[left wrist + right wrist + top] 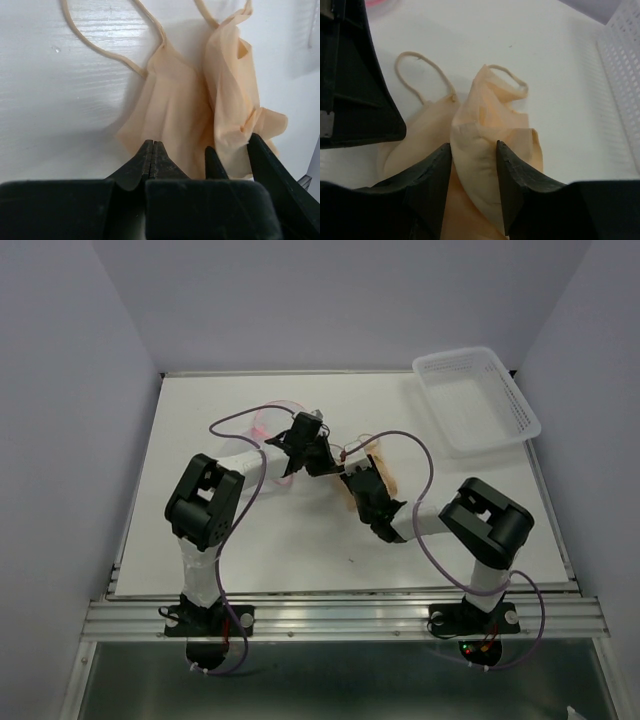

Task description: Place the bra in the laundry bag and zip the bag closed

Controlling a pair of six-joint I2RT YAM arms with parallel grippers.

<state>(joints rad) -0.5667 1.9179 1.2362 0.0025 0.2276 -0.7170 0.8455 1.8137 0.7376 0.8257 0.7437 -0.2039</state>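
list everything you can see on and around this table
bra: one, peach, mid-table, thin straps lying loose
laundry bag: one, white mesh with pink trim, left of the bra, mostly hidden under an arm
bin: one, white plastic, far right corner of the table
table: one, white, under everything
cables: two, purple, looping along the arms
arms: two, black and white, bases at the near edge
left gripper: one, black, fingers shut together at the bra's near edge
right gripper: one, black, partly open around a bunched fold of the bra
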